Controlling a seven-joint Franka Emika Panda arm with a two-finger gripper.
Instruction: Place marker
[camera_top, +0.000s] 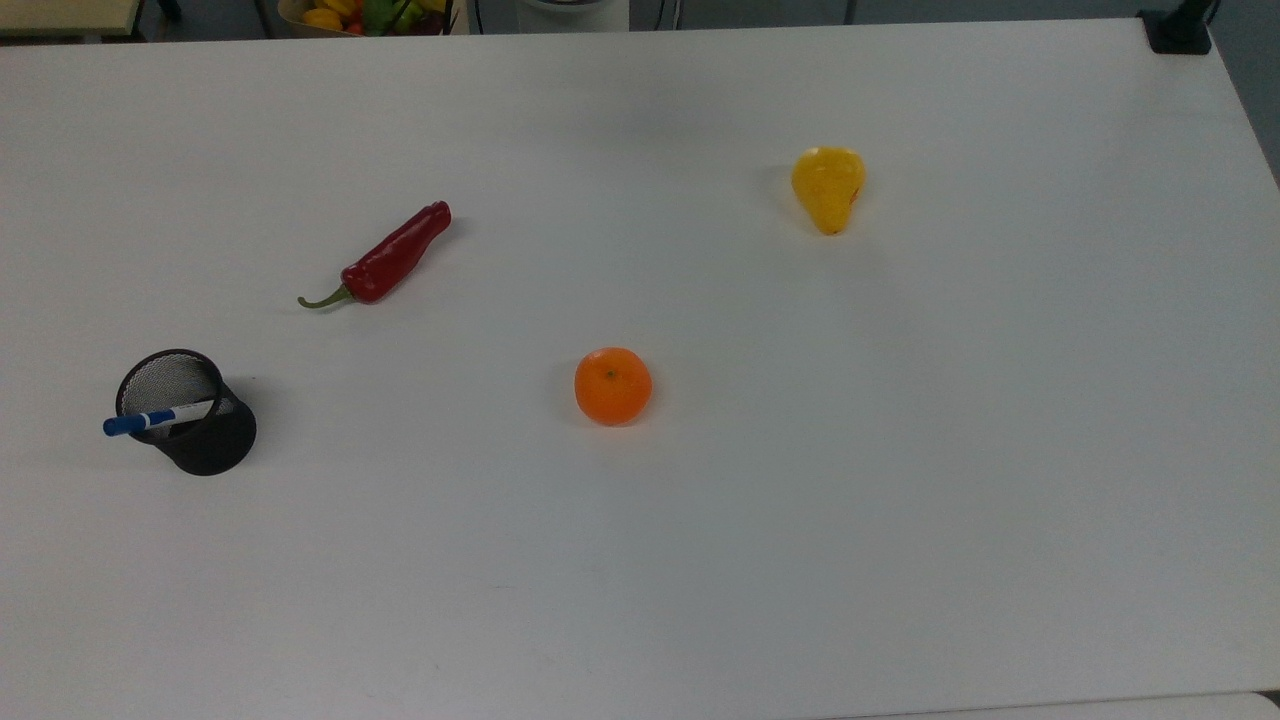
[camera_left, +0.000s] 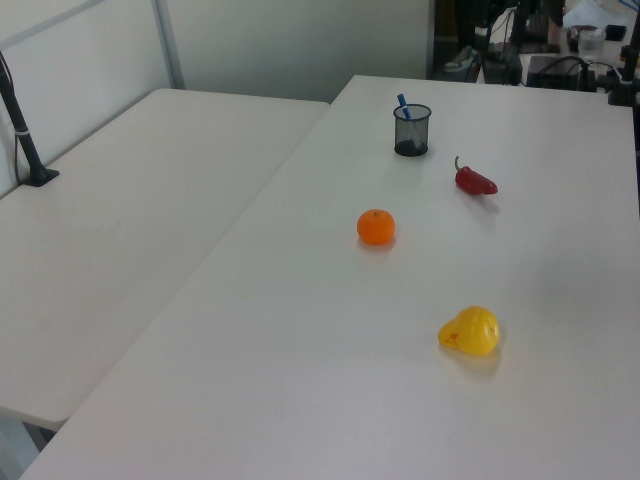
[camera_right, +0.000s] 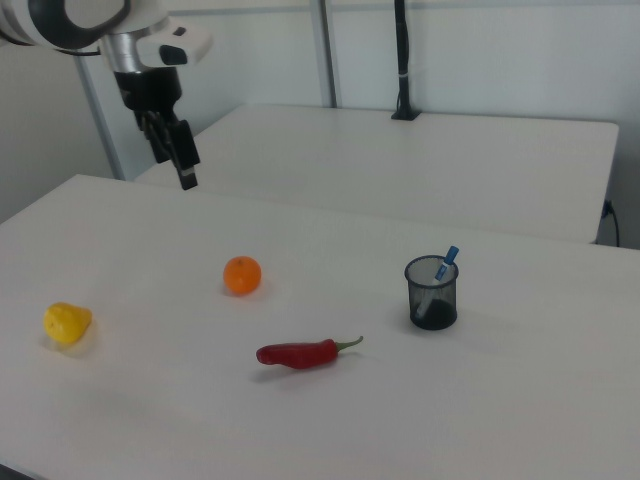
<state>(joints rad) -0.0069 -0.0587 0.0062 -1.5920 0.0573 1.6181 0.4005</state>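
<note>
Marker (camera_top: 158, 416) is seated in the cup (camera_top: 190, 415), well apart from the raised gripper (camera_right: 180, 152), fingers fully spread and empty; retreat should be kept clear of the cup.

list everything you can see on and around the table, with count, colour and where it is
marker: 1, white with blue cap, standing tilted in the pen cup, cap end sticking out over the rim
pen cup: 1, black mesh, upright near the top view's left edge
chili pepper: 1, red with green stem, lying up and right of the cup in the top view
orange: 1, orange, near the table's middle
pear: 1, yellow, toward the top view's upper right
table: 1, white, bearing all of the above
second table: 1, white, beside it at the left view's left
end effector: 1, black, raised in the air at the right view's upper left, holding nothing
</note>
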